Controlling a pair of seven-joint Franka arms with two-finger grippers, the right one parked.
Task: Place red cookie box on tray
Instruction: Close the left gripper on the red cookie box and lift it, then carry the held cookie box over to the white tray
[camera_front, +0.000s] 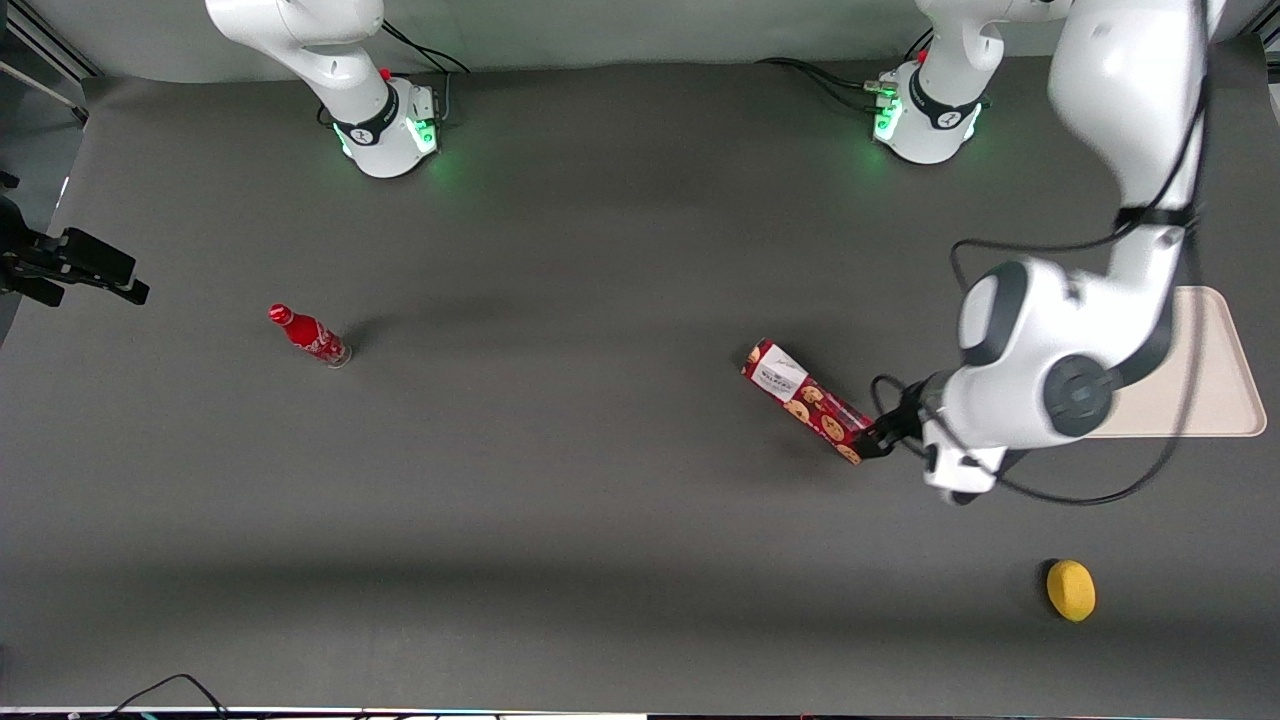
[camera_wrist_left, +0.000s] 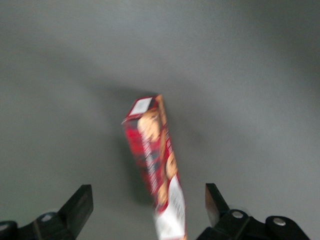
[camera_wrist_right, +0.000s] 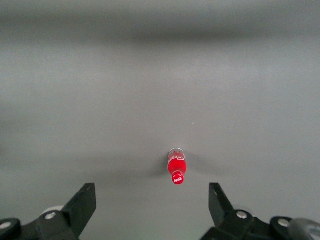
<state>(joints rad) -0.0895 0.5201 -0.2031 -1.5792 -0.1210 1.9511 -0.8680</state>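
The red cookie box (camera_front: 803, 399) is on the dark table, a long carton with a white label at the end toward the parked arm. My left gripper (camera_front: 873, 440) is at the box's other end, the one nearer the tray. In the left wrist view the box (camera_wrist_left: 155, 165) runs between the two black fingers (camera_wrist_left: 80, 202), and the gripper (camera_wrist_left: 148, 205) is open with a gap on both sides of the carton. The cream tray (camera_front: 1215, 385) lies toward the working arm's end of the table, partly hidden by the arm.
A small red bottle (camera_front: 308, 335) stands toward the parked arm's end, and the right wrist view shows this bottle (camera_wrist_right: 176, 169) too. A yellow rounded object (camera_front: 1070, 590) lies nearer the front camera than the tray. The arm bases (camera_front: 925, 120) stand along the table's back edge.
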